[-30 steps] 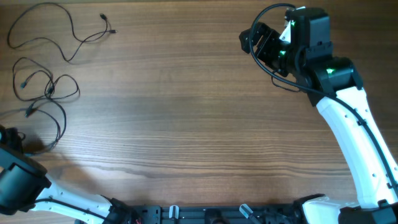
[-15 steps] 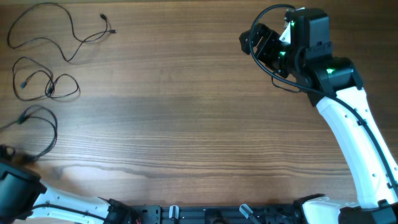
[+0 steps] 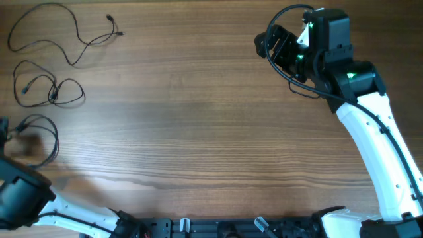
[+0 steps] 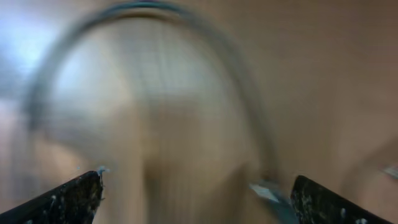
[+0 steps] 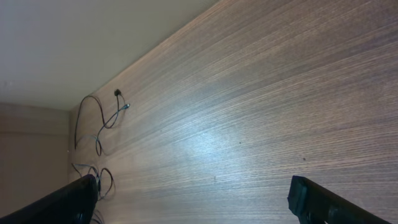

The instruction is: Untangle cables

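Three thin black cables lie apart at the table's left. The far one (image 3: 86, 44) trails its plugs to the right, and the middle one (image 3: 53, 96) is coiled in small loops. The near one (image 3: 57, 137) forms a single loop beside my left gripper at the frame's left edge. In the blurred left wrist view that loop (image 4: 155, 7) arcs ahead of my left gripper (image 4: 199, 199), which is open, with a pale plug close to its right finger. My right gripper (image 3: 268, 43) hangs open over bare wood at the far right, holding nothing (image 5: 196, 196). The right wrist view shows two of the cables in the distance (image 5: 99, 118).
My left arm (image 3: 20, 195) fills the near left corner. The right arm (image 3: 370, 132) runs along the right side, its own thicker black cable looped at the wrist. The table's far edge meets a pale wall (image 5: 93, 37).
My left gripper has opened and let go of the near cable. That cable was drawn away from the middle one and now lies as its own loop. The right arm has not moved.
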`<state>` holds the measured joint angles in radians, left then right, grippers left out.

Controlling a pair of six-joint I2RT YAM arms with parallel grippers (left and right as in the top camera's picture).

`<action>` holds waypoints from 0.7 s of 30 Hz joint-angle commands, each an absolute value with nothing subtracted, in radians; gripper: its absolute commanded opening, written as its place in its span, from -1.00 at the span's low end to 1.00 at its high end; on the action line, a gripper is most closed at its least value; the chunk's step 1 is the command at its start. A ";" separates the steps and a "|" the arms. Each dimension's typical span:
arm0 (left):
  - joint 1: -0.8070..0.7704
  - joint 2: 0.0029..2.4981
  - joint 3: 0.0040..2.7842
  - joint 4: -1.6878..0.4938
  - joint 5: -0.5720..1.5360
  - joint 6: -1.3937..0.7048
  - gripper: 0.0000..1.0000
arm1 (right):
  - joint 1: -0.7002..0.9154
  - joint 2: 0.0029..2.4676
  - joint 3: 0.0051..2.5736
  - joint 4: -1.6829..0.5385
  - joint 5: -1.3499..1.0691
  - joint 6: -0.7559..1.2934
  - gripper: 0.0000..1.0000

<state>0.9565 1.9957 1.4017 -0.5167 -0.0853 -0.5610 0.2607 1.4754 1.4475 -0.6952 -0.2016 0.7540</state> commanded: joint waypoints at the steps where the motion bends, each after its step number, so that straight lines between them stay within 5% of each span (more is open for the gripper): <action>1: 0.849 1.965 1.449 -0.514 0.029 -0.579 0.99 | 0.261 1.487 1.451 -0.693 -0.210 0.744 1.00; 10: 0.577 1.999 1.444 -0.554 -0.228 -0.606 1.00 | 0.261 1.487 1.451 -0.705 -0.210 0.762 0.99; 18: 0.635 2.048 1.441 -0.652 -0.267 -0.727 0.99 | 0.260 1.487 1.451 -0.713 -0.210 0.759 0.99; 21: 0.673 2.050 1.440 -0.652 -0.260 -0.722 0.77 | 0.260 1.487 1.451 -0.710 -0.210 0.759 0.99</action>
